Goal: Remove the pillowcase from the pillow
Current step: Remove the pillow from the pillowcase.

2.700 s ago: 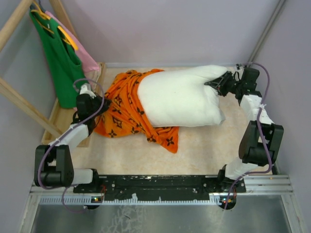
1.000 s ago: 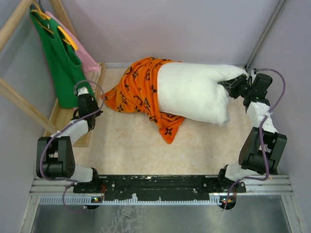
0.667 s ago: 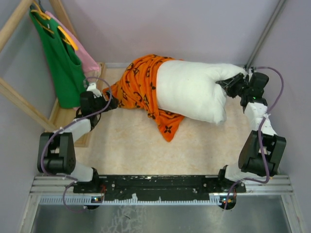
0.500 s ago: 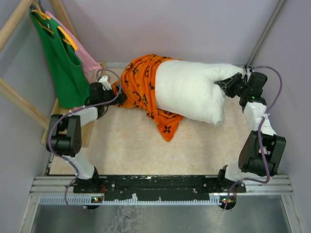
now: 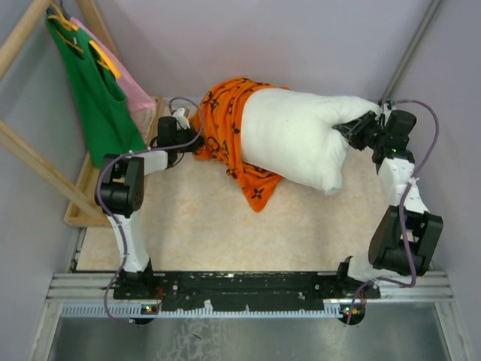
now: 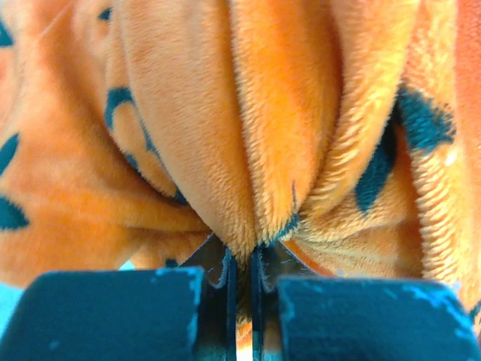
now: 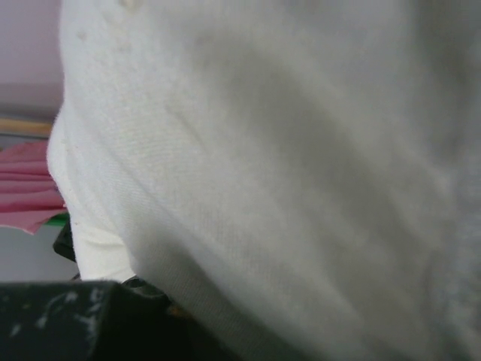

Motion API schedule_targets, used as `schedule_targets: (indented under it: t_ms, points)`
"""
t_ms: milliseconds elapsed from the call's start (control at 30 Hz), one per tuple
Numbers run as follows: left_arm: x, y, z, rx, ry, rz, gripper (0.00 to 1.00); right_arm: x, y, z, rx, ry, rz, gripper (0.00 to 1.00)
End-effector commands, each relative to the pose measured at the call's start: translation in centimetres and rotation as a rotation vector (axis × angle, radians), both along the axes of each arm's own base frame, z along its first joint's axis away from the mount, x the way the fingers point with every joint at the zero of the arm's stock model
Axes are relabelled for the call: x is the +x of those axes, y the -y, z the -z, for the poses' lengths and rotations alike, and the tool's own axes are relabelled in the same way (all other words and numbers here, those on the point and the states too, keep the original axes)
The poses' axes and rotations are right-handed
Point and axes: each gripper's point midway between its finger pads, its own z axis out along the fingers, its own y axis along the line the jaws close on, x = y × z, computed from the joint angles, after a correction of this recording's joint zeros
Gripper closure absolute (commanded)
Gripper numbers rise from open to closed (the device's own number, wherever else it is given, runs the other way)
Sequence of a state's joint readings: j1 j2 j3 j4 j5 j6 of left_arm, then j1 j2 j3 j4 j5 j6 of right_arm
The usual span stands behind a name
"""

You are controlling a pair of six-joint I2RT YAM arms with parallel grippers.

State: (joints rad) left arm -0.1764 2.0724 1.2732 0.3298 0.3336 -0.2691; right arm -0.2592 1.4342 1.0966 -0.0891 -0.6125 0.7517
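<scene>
Grip check: left pincer [image 6: 240, 259] clamped on a pillowcase [image 5: 222, 124] fold, right pincer [image 5: 352, 132] clamped on the right end of the pillow [image 5: 293, 143], opposed anchors, presumably so the case can be drawn off.

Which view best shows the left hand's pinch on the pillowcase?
Left wrist: the left hand is shut on a pillowcase fold, close up. Top shows that hand at the case's left end, the pinch too small to judge. Right wrist is filled by the pillow.
</scene>
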Motion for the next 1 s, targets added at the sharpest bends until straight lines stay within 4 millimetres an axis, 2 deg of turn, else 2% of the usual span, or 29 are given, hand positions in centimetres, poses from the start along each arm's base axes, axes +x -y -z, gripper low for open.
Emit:
schedule_targets:
  t_ms: [0,100,167,233,300,367,400,467,533,600,667,733,767,800,833,900,967]
  points:
    - [-2.4,-2.6,-1.0,-0.023,-0.005,-0.129,1.0,1.0,1.3,-7.1,0.055,0.241,-0.017,1.0]
    - [-5.0,-6.8,-4.2,0.02,0.068,-0.299,1.0,2.4,3.5,-5.4,0.169,0.211,0.051,1.0]
    - [-7.6,-9.1,-6.6,0.039,0.111,-0.403,1.0,3.7,5.2,-3.7,0.147,0.17,0.133,1.0]
    - [-10.9,-11.0,-8.5,0.04,0.138,-0.493,1.0,4.8,6.7,-2.4,0.125,0.134,0.21,1.0]
    - [-14.8,-12.5,-9.2,0.015,0.139,-0.573,1.0,5.7,7.7,-1.4,0.117,0.111,0.254,1.0]
    - [-18.5,-14.2,-11.7,-0.016,0.212,-0.657,1.0,6.7,8.5,-0.6,0.115,0.085,0.285,1.0]
    - [-20.4,-15.3,-11.6,-0.01,0.21,-0.717,1.0,7.2,8.8,-0.2,0.117,0.071,0.289,1.0]
    - [-23.4,-16.4,-13.0,-0.039,0.28,-0.85,1.0,7.8,9.2,0.9,0.112,0.038,0.296,1.0]
    - [-26.1,-17.3,-13.6,-0.133,0.302,-0.976,1.0,8.1,9.6,1.3,0.098,0.026,0.31,1.0]
    - [-27.6,-18.1,-13.8,-0.193,0.302,-1.034,1.0,8.2,10.2,1.5,0.084,0.018,0.338,1.0]
    - [-28.4,-18.9,-13.1,-0.148,0.27,-1.064,1.0,8.3,10.4,1.6,0.082,0.024,0.349,1.0]
    - [-27.9,-17.8,-12.7,-0.14,0.248,-1.007,1.0,8.3,10.3,1.6,0.084,0.027,0.346,1.0]
    - [-27.3,-16.7,-12.7,-0.13,0.249,-0.939,0.97,8.2,10.2,1.6,0.088,0.028,0.341,1.0]
    - [-26.5,-15.6,-12.8,-0.116,0.263,-0.863,0.77,8.2,10.0,1.6,0.09,0.029,0.336,1.0]
    - [-25.7,-14.4,-13.1,-0.102,0.282,-0.792,0.42,8.1,10.0,1.5,0.091,0.03,0.333,1.0]
    - [-23.9,-12.5,-13.0,-0.041,0.287,-0.677,0.03,7.9,10.0,1.2,0.084,0.036,0.33,1.0]
    - [-22.3,-11.1,-13.4,0.011,0.24,-0.62,0.0,7.6,9.9,1.1,0.076,0.039,0.331,1.0]
